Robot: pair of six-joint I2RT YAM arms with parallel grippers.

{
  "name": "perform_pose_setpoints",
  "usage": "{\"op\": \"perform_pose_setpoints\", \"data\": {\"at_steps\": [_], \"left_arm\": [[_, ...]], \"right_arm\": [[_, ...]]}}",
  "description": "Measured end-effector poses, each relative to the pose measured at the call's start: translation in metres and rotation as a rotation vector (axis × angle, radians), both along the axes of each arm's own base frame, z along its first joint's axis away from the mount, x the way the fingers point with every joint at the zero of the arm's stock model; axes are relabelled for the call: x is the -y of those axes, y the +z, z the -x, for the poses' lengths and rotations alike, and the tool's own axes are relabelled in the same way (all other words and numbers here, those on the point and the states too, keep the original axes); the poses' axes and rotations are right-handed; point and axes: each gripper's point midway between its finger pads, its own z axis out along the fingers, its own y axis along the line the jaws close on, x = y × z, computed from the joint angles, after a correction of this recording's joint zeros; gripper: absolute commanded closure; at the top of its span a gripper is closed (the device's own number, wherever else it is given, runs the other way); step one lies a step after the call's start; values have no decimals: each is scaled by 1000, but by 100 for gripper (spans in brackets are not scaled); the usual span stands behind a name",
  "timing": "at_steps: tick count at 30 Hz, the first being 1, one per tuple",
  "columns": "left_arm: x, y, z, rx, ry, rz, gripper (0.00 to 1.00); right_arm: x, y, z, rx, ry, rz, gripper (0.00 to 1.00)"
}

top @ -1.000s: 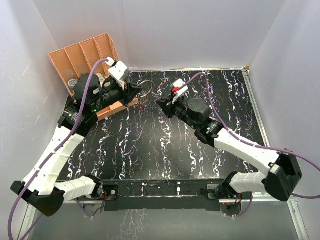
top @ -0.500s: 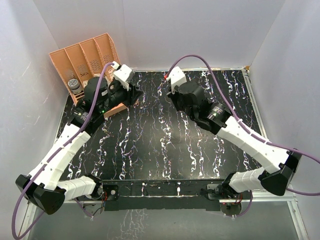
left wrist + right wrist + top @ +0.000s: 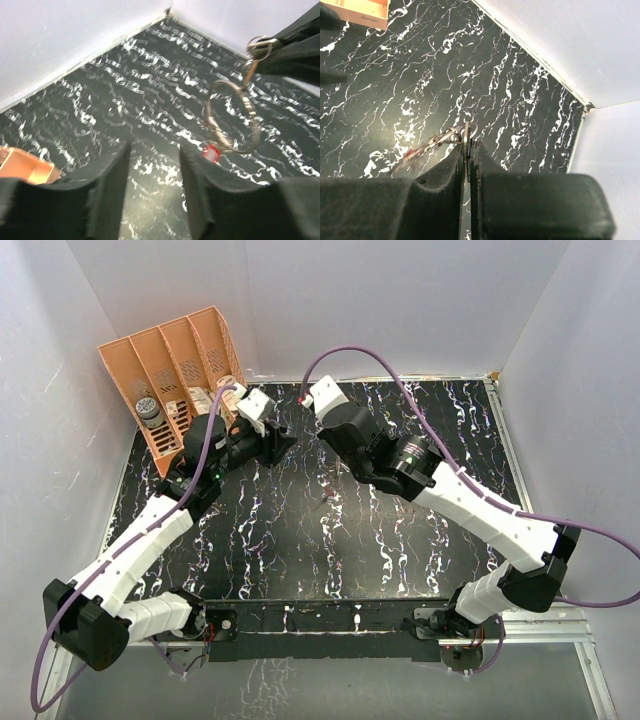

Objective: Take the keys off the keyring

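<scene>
Right fingers (image 3: 440, 175): I see them clamped on the small top loop of the keyring (image 3: 209, 111).
Left fingers (image 3: 107, 190): parted, nothing between them, just beside the ring.
Keyring: dangles over the far middle of the table (image 3: 150, 100).
Keys (image 3: 211, 152): red-headed one at the ring's bottom; others I can't make out.

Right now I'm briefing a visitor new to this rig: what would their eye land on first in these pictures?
Probably the keyring dangling above the black marbled table, pinched from above by the shut right gripper, with a red-headed key at its lower edge. Next come the left gripper, open and empty just short of the ring, and the orange slotted rack in the far left corner.
</scene>
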Motion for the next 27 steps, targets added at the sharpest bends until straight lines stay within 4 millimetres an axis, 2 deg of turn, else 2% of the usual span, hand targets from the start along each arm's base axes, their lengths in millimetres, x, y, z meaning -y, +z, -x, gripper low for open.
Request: {"op": "perform_pose_setpoints", "data": {"at_steps": [1, 2, 9, 16, 20, 27], "left_arm": [[2, 2, 3, 11, -16, 21, 40], [4, 3, 5, 24, -29, 39, 39], [15, 35, 34, 167, -159, 234, 38], [24, 63, 48, 276, -259, 359, 36], [30, 59, 47, 285, -288, 385, 29], [39, 35, 34, 251, -277, 392, 27]], "right_arm": [[0, 1, 2, 4, 1, 8, 100], [-1, 1, 3, 8, 2, 16, 100], [3, 6, 1, 32, -12, 35, 100], [-2, 10, 0, 52, -3, 20, 100], [-4, 11, 0, 56, 2, 15, 100], [-7, 13, 2, 60, 8, 2, 100]]}}
